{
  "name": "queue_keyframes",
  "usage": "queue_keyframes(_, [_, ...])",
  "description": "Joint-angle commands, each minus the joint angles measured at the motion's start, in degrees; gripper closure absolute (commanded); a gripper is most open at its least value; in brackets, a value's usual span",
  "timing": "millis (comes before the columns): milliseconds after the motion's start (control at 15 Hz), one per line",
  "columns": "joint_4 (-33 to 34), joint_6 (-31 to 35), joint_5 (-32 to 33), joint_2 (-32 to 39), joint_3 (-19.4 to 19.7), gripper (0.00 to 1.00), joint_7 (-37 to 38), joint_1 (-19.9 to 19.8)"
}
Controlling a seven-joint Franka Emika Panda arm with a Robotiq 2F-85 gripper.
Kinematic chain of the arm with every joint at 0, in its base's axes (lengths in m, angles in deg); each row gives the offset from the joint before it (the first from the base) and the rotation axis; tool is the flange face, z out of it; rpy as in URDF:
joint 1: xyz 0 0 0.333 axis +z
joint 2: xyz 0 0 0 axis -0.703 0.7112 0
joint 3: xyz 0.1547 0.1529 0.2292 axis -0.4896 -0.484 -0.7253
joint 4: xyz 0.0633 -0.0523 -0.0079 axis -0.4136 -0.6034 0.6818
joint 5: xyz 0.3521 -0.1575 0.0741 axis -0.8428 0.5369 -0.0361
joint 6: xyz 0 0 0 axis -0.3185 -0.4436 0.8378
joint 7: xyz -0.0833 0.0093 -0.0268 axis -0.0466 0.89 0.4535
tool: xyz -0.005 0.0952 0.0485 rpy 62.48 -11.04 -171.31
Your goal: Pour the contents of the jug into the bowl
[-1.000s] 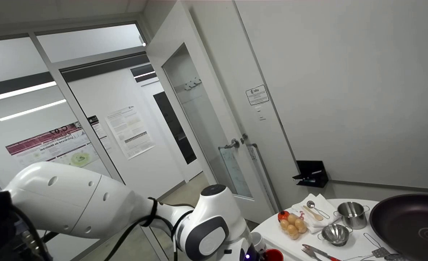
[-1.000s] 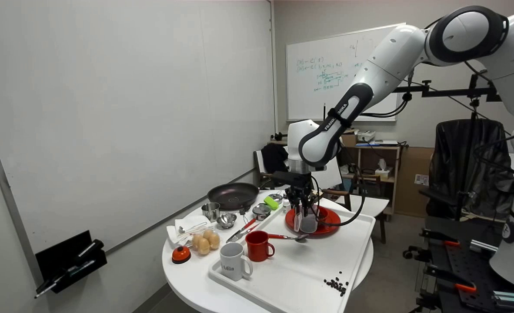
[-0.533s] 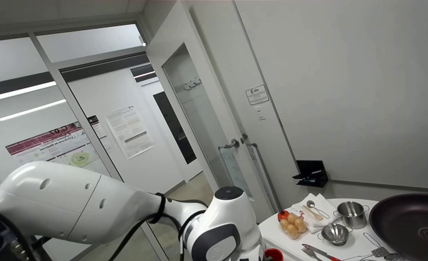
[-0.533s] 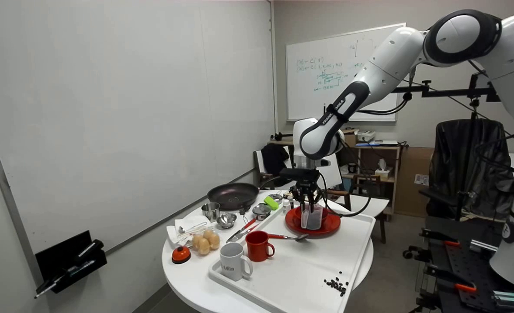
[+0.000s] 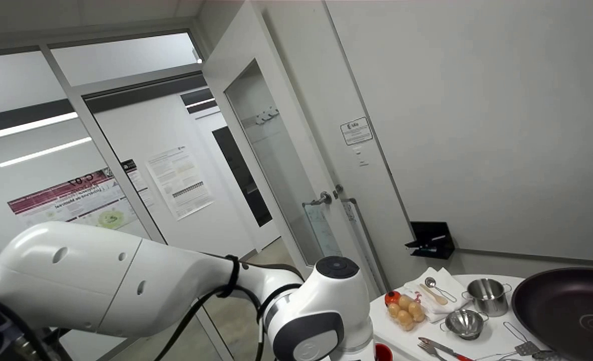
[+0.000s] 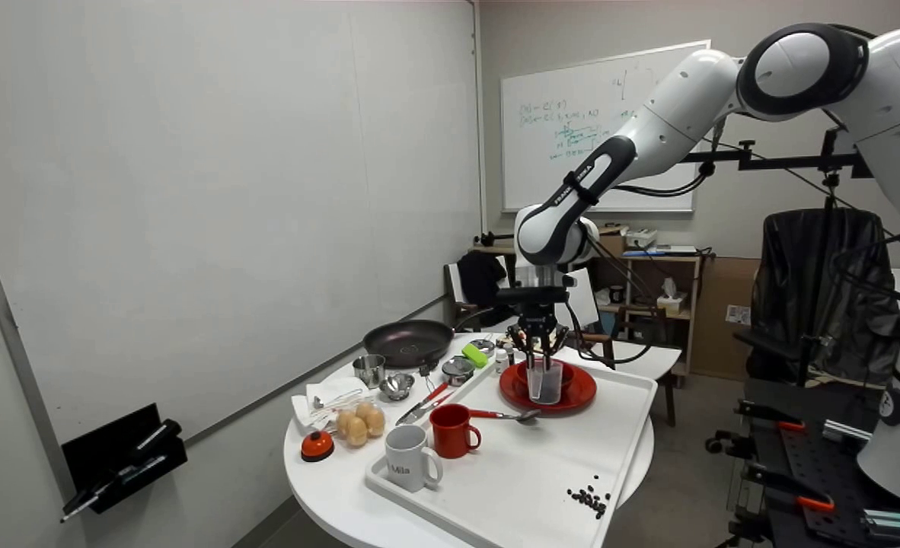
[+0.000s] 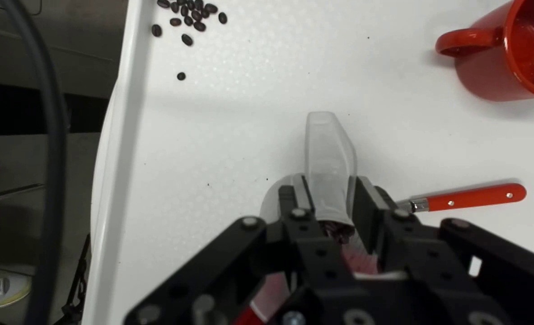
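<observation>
Wrist view: jug [image 7: 332,192] is upright, handle [image 7: 328,151] toward top.

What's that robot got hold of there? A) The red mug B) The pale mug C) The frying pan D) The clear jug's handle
D: the wrist view shows its fingers closed on either side of the clear jug's handle.

In an exterior view we look, tilted, past the arm [image 5: 70,281] toward a glass-panelled door [image 5: 304,150], the frying pan [image 5: 552,306] near us at four o'clock. In an exterior view we look down from farther back on the tray [image 6: 511,464] at five o'clock, a whiteboard [image 6: 572,114] between one and two. Both share the frying pan. In the wrist view we look down on that tray, close above the jug [image 7: 326,153].
</observation>
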Motion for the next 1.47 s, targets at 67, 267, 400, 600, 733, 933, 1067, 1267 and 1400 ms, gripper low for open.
queue_keyframes(67, [2.9,-3.4,-1.1,1.1,1.5,0.90,-2.6,0.4])
queue_keyframes(267, [3.2,-5.5,-5.6,0.0,-0.6,0.90,-10.2,-2.0])
queue_keyframes(400, [3.2,-6.8,-9.3,-0.8,-1.4,0.90,-15.6,-3.3])
queue_keyframes(600, [2.8,-9.4,-14.9,-2.5,-1.1,0.90,-20.5,-4.5])
queue_keyframes(733, [2.4,-9.7,-16.3,-3.1,0.1,0.90,-19.6,-4.2])
queue_keyframes(933, [3.0,-8.2,-14.6,-1.7,1.2,0.72,-18.7,-2.8])
queue_keyframes(1067, [3.0,-8.2,-14.5,-1.5,1.2,0.72,-18.7,-2.7])
queue_keyframes(1267, [4.9,-9.9,-15.0,0.2,1.0,0.89,-18.7,-3.0])
queue_keyframes(1400, [6.5,-10.5,-15.1,1.6,1.4,0.89,-17.8,-3.4])
